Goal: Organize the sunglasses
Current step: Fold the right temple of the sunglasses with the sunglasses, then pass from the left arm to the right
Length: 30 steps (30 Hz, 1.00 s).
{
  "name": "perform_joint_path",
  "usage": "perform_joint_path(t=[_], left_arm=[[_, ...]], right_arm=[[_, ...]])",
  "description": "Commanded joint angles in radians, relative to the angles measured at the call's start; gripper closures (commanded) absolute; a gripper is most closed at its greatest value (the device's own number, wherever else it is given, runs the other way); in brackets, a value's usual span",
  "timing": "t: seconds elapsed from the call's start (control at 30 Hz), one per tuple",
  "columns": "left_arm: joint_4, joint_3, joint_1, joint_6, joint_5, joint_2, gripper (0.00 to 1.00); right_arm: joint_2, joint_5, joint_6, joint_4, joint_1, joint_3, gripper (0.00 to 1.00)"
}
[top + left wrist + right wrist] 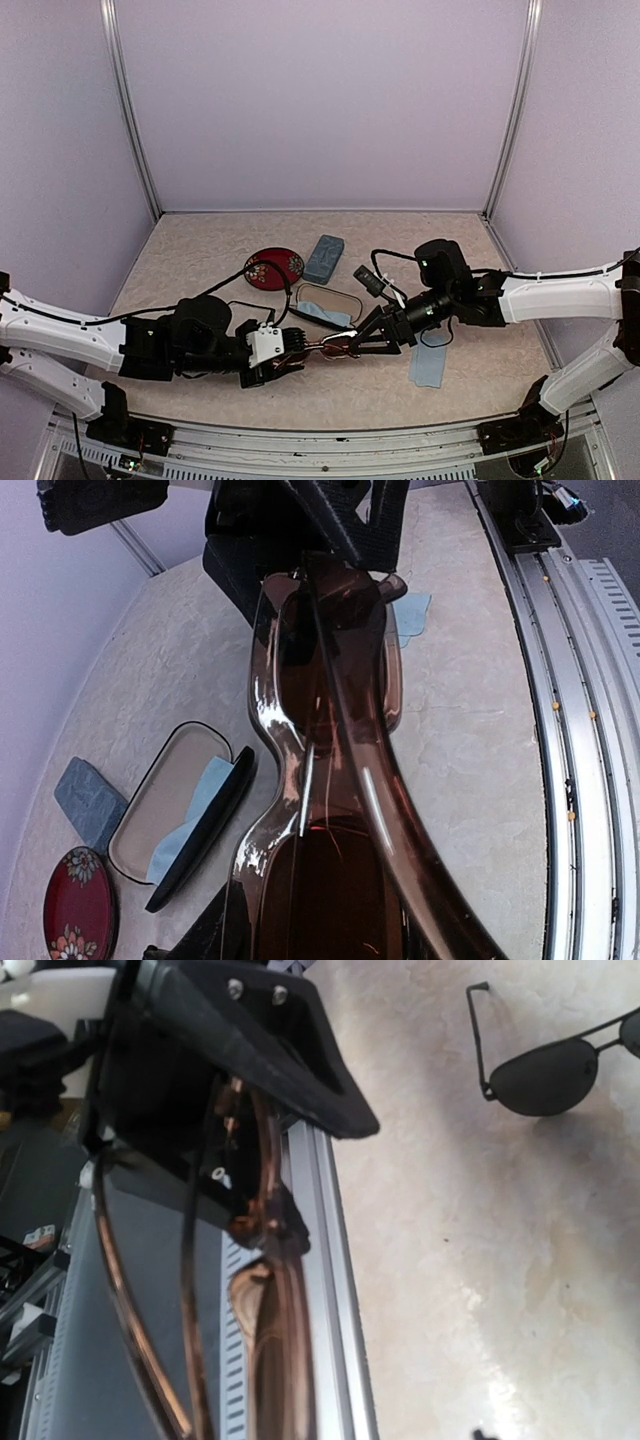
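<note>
My left gripper [298,347] is shut on the reddish-brown sunglasses [335,347], held well above the table near its front edge. In the left wrist view the sunglasses [320,780] fill the middle and hide my own fingers. My right gripper [358,343] faces the left one, its black fingers [350,530] standing open on either side of the glasses' far end. From the right wrist the brown frame [270,1340] runs up to the left gripper [230,1020]. The thin black-framed sunglasses [560,1060] lie unfolded on the table.
A black oval case [325,305] lies open with a blue cloth inside, just behind the grippers. A blue-grey rectangular case [324,258] and a round red dish [273,268] sit farther back. Another blue cloth [430,365] lies under the right arm. A metal rail [560,730] marks the front edge.
</note>
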Motion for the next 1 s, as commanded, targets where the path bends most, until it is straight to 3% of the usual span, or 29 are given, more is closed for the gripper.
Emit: perform_joint_path(t=[0.0, 0.17, 0.3, 0.5, 0.77, 0.97], left_arm=[[0.082, -0.014, 0.000, -0.019, 0.029, -0.021, 0.66], [0.097, -0.027, 0.000, -0.025, 0.029, -0.020, 0.66], [0.107, -0.040, 0.000, -0.037, 0.031, -0.025, 0.69], [0.103, -0.046, 0.015, -0.104, 0.060, -0.034, 0.73], [0.057, 0.005, 0.061, -0.286, 0.203, -0.052, 0.74], [-0.027, 0.048, 0.089, -0.369, 0.275, -0.039, 0.74]], right_arm=[[0.001, 0.034, 0.020, 0.035, 0.006, -0.023, 0.38], [-0.018, 0.074, 0.055, 0.049, 0.004, -0.031, 0.44], [-0.051, 0.114, 0.052, 0.035, 0.004, -0.042, 0.41], [-0.152, 0.229, -0.090, -0.134, 0.017, -0.001, 0.24], [-0.195, 0.474, -0.327, -0.290, 0.171, 0.087, 0.01], [-0.193, 0.529, -0.401, -0.213, 0.237, 0.057, 0.00]])
